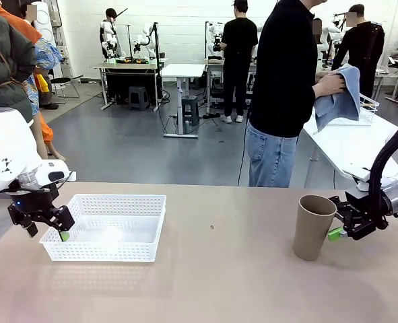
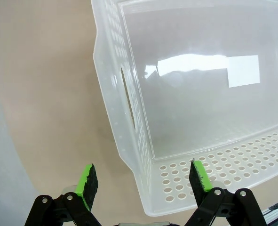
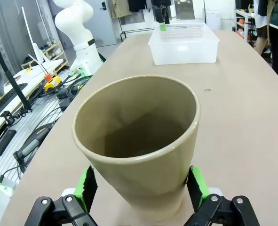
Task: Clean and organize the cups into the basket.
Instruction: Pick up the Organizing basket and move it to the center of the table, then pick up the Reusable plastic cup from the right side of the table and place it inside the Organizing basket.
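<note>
Cup (image 1: 313,227), a tan one, stands upright on the worktop (image 1: 239,282), over on the robot's right side and well apart from the basket (image 1: 104,225). Its long axis runs straight up and down. The open mouth faces up and is the wide end, with the wall narrowing toward the base. From the right wrist view the inside looks empty.

The right gripper (image 3: 142,186) sits low against the cup from the right. Its fingers are spread wide, and the cup's lower part stands between the two green pads. I can't tell whether the pads touch the wall.

The basket lies on the left half of the worktop, open side up, with its long side running across the table from left to right. Nothing lies inside it. The left gripper (image 2: 142,174) hangs at its near left corner, pointing down, spread and holding nothing. One finger is over bare worktop just outside the basket, and the other is over the perforated wall by the corner. A handle slot shows in the wall running away from that corner.

Across the worktop, right of the middle, a person (image 1: 283,81) stands holding a bunched blue cloth (image 1: 340,104) at chest height.
</note>
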Motion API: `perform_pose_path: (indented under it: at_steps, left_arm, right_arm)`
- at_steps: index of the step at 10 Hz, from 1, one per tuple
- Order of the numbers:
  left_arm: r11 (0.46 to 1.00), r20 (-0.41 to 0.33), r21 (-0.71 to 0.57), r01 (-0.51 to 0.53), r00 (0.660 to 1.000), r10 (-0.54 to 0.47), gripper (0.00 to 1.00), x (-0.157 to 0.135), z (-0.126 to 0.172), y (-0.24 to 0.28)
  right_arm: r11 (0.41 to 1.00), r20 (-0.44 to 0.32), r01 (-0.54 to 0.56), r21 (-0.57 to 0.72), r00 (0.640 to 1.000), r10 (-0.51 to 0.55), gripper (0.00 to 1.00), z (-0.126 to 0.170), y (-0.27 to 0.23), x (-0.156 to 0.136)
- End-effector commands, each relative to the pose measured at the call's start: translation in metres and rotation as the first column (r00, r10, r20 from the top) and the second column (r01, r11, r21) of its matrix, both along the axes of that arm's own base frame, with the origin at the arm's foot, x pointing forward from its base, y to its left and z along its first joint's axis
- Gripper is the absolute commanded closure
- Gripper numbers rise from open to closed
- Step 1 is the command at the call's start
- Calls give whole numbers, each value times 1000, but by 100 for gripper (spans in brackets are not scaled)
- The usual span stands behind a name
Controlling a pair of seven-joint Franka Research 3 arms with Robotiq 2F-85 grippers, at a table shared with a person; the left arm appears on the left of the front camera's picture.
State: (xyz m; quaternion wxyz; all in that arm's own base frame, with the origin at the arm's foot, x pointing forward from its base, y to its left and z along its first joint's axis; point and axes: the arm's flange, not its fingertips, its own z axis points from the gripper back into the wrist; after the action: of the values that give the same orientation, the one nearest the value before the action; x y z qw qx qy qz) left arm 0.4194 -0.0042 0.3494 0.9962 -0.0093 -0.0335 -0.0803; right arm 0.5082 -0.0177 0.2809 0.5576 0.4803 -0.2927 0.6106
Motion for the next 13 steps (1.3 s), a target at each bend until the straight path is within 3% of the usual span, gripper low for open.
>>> perform_pose_path:
  at_steps: [1,8,9,10,11,12,13]
  left_arm:
    - [1000,-10,10,-16,1000,16,0,5,-7,-4]
    - [999,-35,26,-39,999,39,0,5,-8,-8]
    - [1000,-32,13,-21,999,21,44,5,-8,-8]
    - [1000,-39,16,-2,999,2,58,5,-7,-8]
    - [1000,-39,13,9,999,-8,100,5,-6,-8]
    - [1000,-36,14,12,999,-11,100,5,-5,-9]
    - [1000,-36,15,11,999,-11,100,5,-4,-9]
  right_arm:
    - [999,-2,-21,37,1000,21,0,-5,15,7]
    - [993,-4,-82,80,997,83,0,-21,28,8]
    - [991,5,-99,88,995,99,59,-22,27,7]
    - [991,7,-97,94,995,97,59,-23,26,6]
    - [991,7,-95,98,995,95,100,-24,25,6]
    - [991,9,-93,98,996,93,62,-24,24,6]
    - [991,11,-92,98,996,92,100,-23,24,6]
